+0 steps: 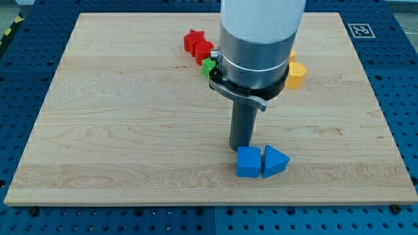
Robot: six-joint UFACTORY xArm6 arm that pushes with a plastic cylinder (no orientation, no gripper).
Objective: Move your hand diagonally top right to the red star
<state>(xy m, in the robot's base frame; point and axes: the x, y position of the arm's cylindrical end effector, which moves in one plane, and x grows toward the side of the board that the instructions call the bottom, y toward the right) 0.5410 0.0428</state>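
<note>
The red star (193, 40) lies near the view's top, left of the arm, with a second red block (204, 52) touching it at its lower right. A green block (208, 66) peeks out beside the arm, mostly hidden. My tip (242, 147) rests on the board just above the blue cube (248, 162), touching or nearly touching its top edge. A blue triangle (274, 161) sits against the cube's right side. The red star is far up and to the left of my tip.
A yellow block (296, 75) shows at the arm's right, with another yellow piece (292, 56) partly hidden behind the arm. The wooden board (117, 130) lies on a blue perforated table. A fiducial marker (358, 29) sits at the board's top right corner.
</note>
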